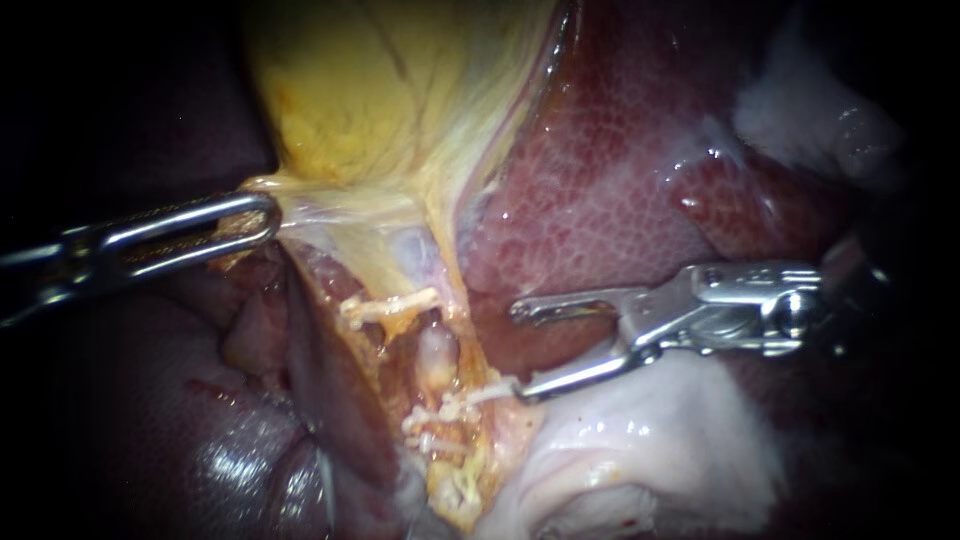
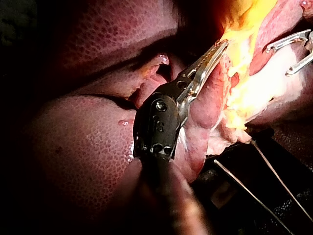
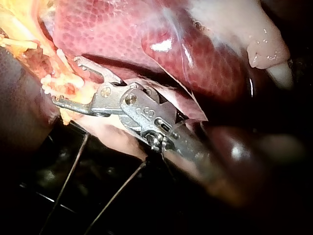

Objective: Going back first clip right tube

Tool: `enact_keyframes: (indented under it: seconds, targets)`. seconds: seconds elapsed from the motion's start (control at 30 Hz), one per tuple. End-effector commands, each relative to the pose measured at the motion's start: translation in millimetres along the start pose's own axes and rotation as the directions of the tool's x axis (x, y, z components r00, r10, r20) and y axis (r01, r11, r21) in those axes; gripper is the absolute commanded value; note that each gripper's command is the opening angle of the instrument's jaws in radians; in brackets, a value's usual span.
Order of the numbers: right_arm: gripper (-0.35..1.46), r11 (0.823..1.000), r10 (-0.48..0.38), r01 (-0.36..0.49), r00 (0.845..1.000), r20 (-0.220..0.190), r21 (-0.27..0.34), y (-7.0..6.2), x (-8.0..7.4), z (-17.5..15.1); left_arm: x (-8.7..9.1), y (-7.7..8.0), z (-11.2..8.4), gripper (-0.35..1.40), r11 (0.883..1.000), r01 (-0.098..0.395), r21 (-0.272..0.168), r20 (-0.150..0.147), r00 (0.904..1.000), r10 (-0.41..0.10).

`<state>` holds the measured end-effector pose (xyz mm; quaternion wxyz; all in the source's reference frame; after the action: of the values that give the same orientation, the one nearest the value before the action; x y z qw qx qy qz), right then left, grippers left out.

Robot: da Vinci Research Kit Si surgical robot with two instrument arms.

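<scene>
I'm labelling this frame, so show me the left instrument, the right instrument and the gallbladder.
left instrument (image 1: 262, 215): endoscope view, tip of its jaws.
right instrument (image 1: 518, 350): endoscope view, midway between its open jaw tips.
gallbladder (image 1: 350, 90): endoscope view, its yellow wall.

a short pale tube (image 1: 437, 352) stands upright below the gallbladder (image 1: 350, 100).

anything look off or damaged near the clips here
Nothing stands out. The left instrument grips the gallbladder at its edge and holds it taut; the right instrument has open, empty jaws beside the white clips. No tear or leak shows.
</scene>
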<state>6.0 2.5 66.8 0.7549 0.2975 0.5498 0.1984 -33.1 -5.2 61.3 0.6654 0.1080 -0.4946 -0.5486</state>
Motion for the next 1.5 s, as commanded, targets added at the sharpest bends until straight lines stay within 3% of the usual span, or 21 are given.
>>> enact_keyframes:
  seconds: [0.03,0.23,0.33,0.67,1.07,1.5]
  targets:
    - [0.60,1.000,-0.003,0.003,1.000,-0.011,-0.004,-0.3,0.9,-0.9,0.1,0.0,0.1,-0.35,1.000,0.000,-0.001,0.000,1.0000,0.000]
    - [0.60,1.000,-0.022,0.022,0.999,-0.047,-0.006,-1.7,4.7,-4.3,0.2,0.1,0.2,-0.35,1.000,-0.001,-0.001,0.001,1.0000,0.001]
    - [0.60,1.000,-0.019,0.019,0.998,-0.053,-0.002,-2.2,5.2,-4.9,0.3,0.0,0.5,-0.35,1.000,-0.001,-0.002,0.001,1.0000,0.001]
    - [0.60,1.000,-0.026,0.026,0.998,-0.052,-0.004,-2.5,4.2,-4.1,2.5,0.0,4.0,-0.35,1.000,-0.010,0.003,0.011,0.9999,0.010]
    - [0.60,0.999,-0.033,0.033,0.998,-0.051,0.003,-2.5,3.2,-3.1,5.6,-1.3,10.2,-0.35,0.999,-0.023,0.024,-0.033,0.9992,0.023]
    - [0.60,0.999,-0.032,0.032,0.998,-0.051,0.003,-2.5,3.3,-3.2,6.2,-1.5,10.8,-0.35,0.999,-0.026,0.028,-0.042,0.9988,0.027]
